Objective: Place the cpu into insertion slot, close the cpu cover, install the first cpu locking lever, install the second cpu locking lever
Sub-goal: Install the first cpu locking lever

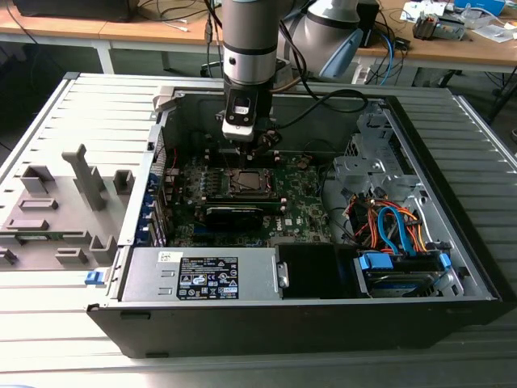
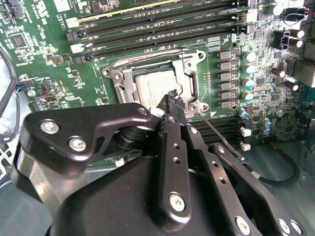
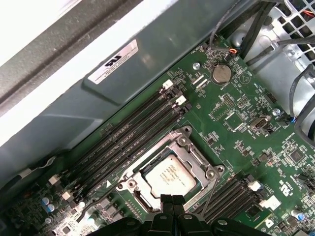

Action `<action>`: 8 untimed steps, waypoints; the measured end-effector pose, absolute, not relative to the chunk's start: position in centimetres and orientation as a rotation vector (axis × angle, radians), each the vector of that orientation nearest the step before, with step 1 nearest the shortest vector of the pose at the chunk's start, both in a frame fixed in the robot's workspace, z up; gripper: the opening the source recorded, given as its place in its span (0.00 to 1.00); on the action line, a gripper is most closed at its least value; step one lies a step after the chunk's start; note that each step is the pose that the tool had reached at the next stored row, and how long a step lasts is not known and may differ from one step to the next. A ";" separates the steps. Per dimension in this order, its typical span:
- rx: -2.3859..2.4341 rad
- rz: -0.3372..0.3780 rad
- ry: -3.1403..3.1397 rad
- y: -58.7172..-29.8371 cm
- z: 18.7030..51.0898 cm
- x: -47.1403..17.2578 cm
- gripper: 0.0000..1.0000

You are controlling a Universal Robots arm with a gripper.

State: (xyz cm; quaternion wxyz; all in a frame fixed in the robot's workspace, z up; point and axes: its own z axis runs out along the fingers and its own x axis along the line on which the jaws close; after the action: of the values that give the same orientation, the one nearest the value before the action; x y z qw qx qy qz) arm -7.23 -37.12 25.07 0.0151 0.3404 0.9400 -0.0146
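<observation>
The cpu (image 2: 153,84) (image 3: 172,175) lies flat in the insertion slot (image 1: 246,181) on the green motherboard. The cpu cover (image 2: 188,73) (image 3: 189,150) is folded down around the chip, whose metal face shows through the square window. My gripper (image 2: 171,100) (image 3: 167,198) (image 1: 245,153) is shut, and its tips rest at the edge of the cover. One thin locking lever (image 2: 216,133) (image 3: 205,194) sticks out at an angle from the socket corner beside my fingers. A second locking lever (image 2: 147,55) runs along the far side of the socket.
Long black memory slots (image 3: 133,132) flank the socket. The open computer case has a power supply (image 1: 206,275) at the front, and a drive cage with blue and orange cables (image 1: 396,230) on the exterior view's right. A grey fixture block (image 1: 56,206) sits outside the case on the left.
</observation>
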 end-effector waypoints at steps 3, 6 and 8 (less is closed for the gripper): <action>1.051 -0.045 2.928 -37.1 25.1 -7.2 0.11; 1.043 -0.045 2.931 -37.1 25.1 -7.2 0.11; 1.035 -0.045 2.934 -37.1 25.1 -7.2 0.11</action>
State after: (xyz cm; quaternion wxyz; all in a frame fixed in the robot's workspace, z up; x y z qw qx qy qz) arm -7.23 -37.12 25.08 0.0152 0.3326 0.9428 -0.0145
